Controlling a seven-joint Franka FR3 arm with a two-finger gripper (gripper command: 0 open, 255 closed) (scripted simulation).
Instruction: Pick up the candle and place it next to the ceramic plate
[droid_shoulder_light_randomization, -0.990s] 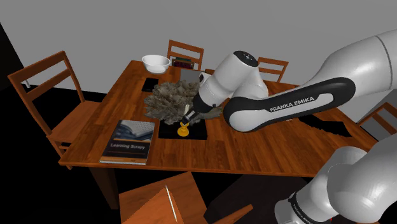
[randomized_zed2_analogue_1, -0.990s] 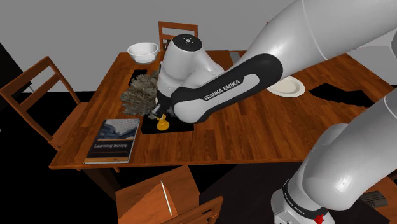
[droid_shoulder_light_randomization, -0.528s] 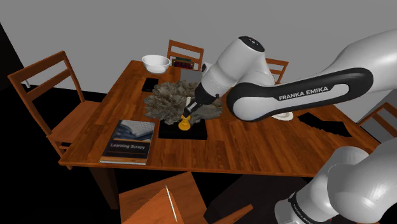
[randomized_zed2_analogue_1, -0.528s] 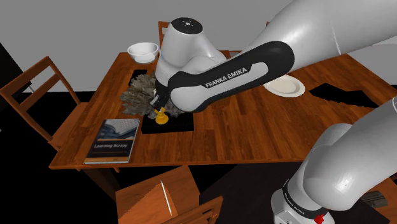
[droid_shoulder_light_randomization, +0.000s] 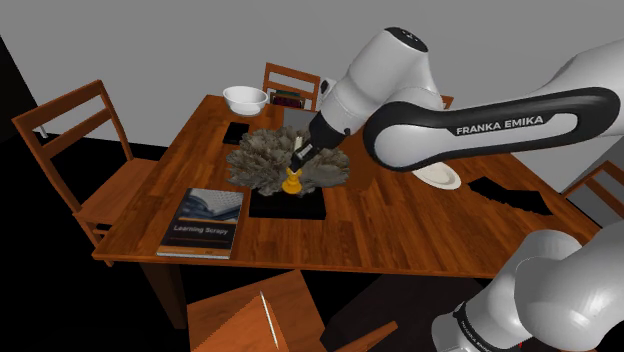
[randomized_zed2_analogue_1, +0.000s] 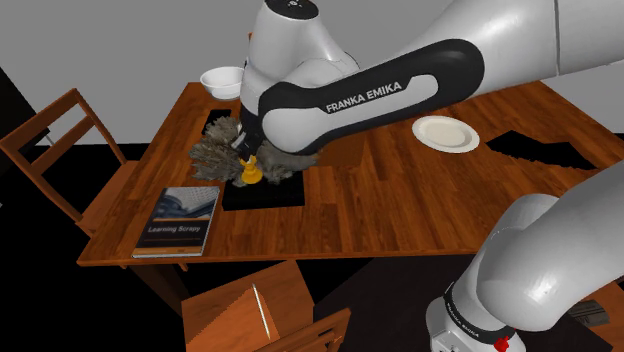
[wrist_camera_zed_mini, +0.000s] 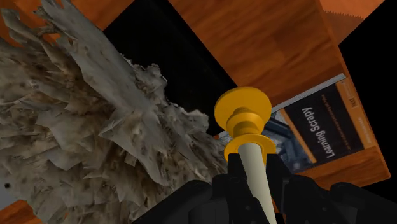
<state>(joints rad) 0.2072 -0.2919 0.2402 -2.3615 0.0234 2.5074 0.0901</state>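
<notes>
Now cream candle in orange holder (droid_shoulder_light_randomization: 291, 184) risen off black placemat (droid_shoulder_light_randomization: 305, 209), black two-finger gripper (wrist_camera_zed_mini: 254, 179) clamped on stem; pick done, carry to white round plate (randomized_zed2_analogue_1: 446, 133) remains.

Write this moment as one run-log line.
hand: shut on candle | candle: above black mat, beside grey heap | plate: not yet reached

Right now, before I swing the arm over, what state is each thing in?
Gripper, shut on the candle.
Candle, held base down, seemingly just off the mat.
Plate, flat on the table, empty.
Bowl, upright on the table.
Book, closed, lying flat.
</notes>
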